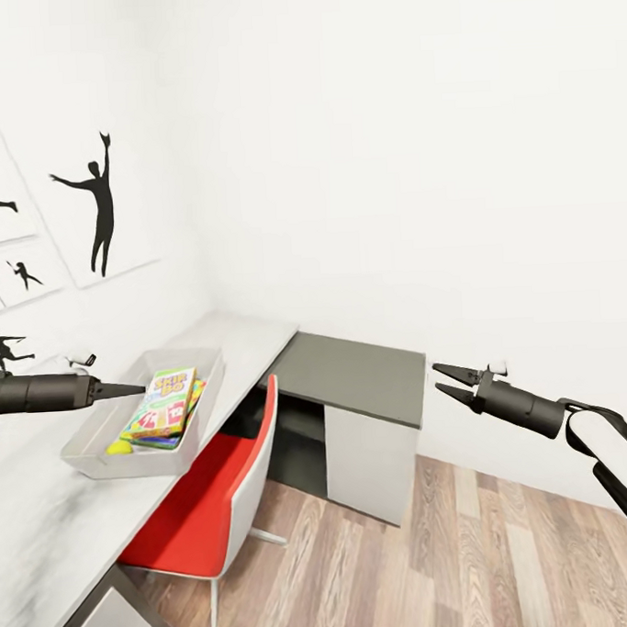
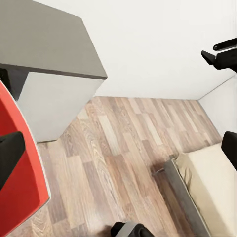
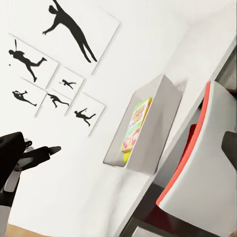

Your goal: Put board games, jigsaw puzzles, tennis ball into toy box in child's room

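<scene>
Red chair [image 1: 208, 503] sits nearest, tucked under the pale tabletop [image 1: 49, 520]. Left tool [image 1: 124, 390] spread apart, empty, hovering at the toy box [image 1: 103, 426] with the Skip-Bo game [image 1: 164, 404] inside. Right tool [image 1: 450, 383] spread apart, empty. Swing carelessly and that box could get shoved.

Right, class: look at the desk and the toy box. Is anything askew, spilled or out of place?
Nothing stands out. The toy box sits flat on the table, and the Skip-Bo box lies inside it on other colourful boxes, with something yellow at one corner. Nothing is spilled on the table.
</scene>
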Controlling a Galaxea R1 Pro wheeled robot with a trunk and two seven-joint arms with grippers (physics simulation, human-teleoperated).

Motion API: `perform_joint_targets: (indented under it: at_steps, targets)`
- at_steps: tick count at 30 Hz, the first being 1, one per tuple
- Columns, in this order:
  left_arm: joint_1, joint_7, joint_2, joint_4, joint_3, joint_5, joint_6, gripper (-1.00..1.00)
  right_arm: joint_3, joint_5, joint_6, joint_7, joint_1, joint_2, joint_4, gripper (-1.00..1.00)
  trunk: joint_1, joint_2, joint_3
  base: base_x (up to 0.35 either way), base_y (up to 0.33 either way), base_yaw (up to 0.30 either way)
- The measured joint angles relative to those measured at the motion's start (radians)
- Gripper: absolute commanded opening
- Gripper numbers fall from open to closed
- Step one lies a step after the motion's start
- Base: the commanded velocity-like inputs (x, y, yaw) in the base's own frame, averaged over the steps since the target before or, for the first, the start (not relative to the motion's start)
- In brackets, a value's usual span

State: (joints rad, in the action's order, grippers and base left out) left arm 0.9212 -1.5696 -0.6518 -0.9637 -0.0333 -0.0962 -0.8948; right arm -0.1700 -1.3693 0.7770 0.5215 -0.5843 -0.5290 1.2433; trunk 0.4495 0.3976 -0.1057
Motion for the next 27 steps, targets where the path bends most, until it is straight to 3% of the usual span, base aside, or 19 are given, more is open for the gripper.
perform_joint_targets:
  at_steps: [14, 27]
  targets:
    - [0.000, 0.000, 0.000, 0.000, 0.000, -0.001, 0.000, 1.00, 0.000, 0.000, 0.000, 0.001, 0.001, -0.001, -0.008, 1.00, 0.000, 0.000, 0.011, -0.136, -0.007, -0.275]
    - [0.000, 0.000, 0.000, 0.001, 0.000, 0.000, 0.000, 1.00, 0.000, 0.000, 0.000, -0.001, 0.001, -0.001, -0.012, 1.00, 0.000, 0.000, 0.022, -0.136, -0.108, -0.275]
